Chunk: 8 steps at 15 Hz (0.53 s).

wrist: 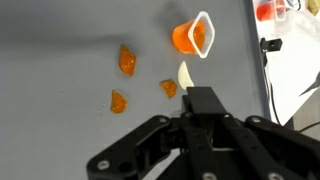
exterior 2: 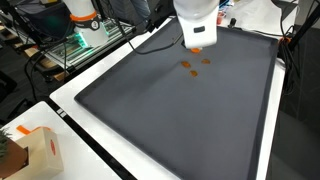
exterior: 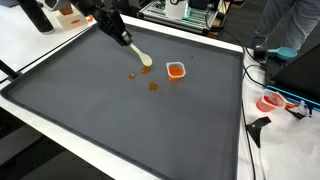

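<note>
Spoon point(wrist: 184, 75): its pale bowl pokes out just ahead of my gripper point(wrist: 200, 98). My jaws are drawn together on its handle, so I am clamped on it. In an exterior view the spoon point(exterior: 146, 62) slants down from my gripper point(exterior: 118, 36), with its tip low over the dark grey mat point(exterior: 120, 125); I cannot tell whether it touches.

Just beyond the tip sits a small clear cup point(wrist: 195, 37) with a white rim and orange filling inside. An exterior view shows the cup point(exterior: 176, 70) near the spoon's bowl but apart from it. It stands upright.

Three orange pieces lie loose on the mat, outside the cup: one point(wrist: 168, 88) just beside the spoon's bowl, one point(wrist: 127, 60) further off, one point(wrist: 118, 102) below that.

Off the mat, a red-and-white container point(exterior: 270, 101) sits on the side surface, its contents unclear.
</note>
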Tool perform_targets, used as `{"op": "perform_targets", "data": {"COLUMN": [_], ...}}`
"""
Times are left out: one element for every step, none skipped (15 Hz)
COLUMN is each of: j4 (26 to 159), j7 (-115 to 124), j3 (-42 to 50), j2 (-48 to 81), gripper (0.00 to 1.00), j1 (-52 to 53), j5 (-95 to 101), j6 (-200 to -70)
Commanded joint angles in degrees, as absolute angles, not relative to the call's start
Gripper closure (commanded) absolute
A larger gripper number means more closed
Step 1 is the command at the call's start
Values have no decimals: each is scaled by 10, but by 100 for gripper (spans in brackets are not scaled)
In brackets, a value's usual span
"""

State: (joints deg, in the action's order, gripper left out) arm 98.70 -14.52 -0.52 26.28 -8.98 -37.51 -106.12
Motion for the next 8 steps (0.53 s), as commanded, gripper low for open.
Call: {"op": "perform_targets", "data": {"j4": [980,973,967,961,956,951,948,946], "j7": [-69,-55,-40,-29,-14,1,13,25], "j3": [2,0,-3,-5,-6,-6,-6,-8], "j2": [235,231,228,225,222,219,217,214], "gripper": [97,97,97,97,97,97,97,97], "j1": [-53,-46,-38,-30,-20,-9,-1,9], "j5": [-299,-277,-255,-235,-213,-189,-170,-151], "j6": [-1048,-1041,-1035,-1030,-1028,-1026,-1027,-1030]}}
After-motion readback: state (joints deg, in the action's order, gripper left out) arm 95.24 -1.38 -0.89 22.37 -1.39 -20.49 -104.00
